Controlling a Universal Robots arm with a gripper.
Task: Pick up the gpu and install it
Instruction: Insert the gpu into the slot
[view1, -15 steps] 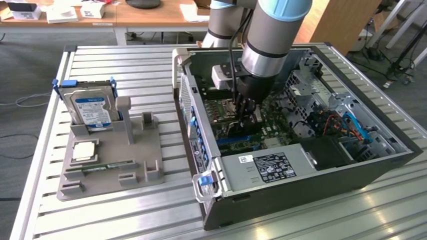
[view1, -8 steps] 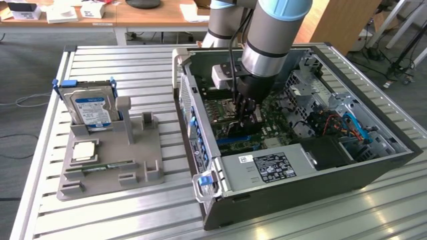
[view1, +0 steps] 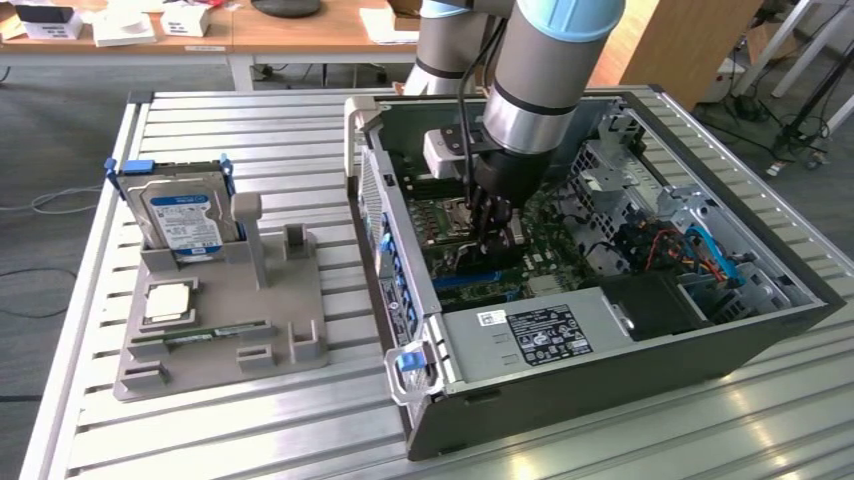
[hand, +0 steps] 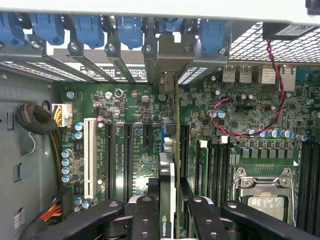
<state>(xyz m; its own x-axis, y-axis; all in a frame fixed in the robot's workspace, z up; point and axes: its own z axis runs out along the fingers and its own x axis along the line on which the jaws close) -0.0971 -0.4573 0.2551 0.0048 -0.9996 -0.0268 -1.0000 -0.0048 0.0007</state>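
Edge-on in the wrist view, the gpu (hand: 172, 150) is a thin upright slab with a greyish metal bracket end against the case's rear slot openings. My gripper (hand: 171, 207) is shut on it, one black finger (hand: 145, 212) on each side of the card. The card stands over the motherboard (hand: 130, 110) between the black expansion slots; whether its edge sits in a slot I cannot tell. In the exterior view the gripper (view1: 494, 235) reaches down inside the open computer case (view1: 747, 320), low over the board.
Blue slot latches (hand: 90, 27) line the rear panel. A red cable (hand: 250, 131) and the processor socket (hand: 262, 192) lie beside the card. Outside the case, a grey fixture (view1: 267, 340) holds a hard drive (view1: 187, 215), a chip (view1: 171, 300) and a green memory stick (view1: 220, 330).
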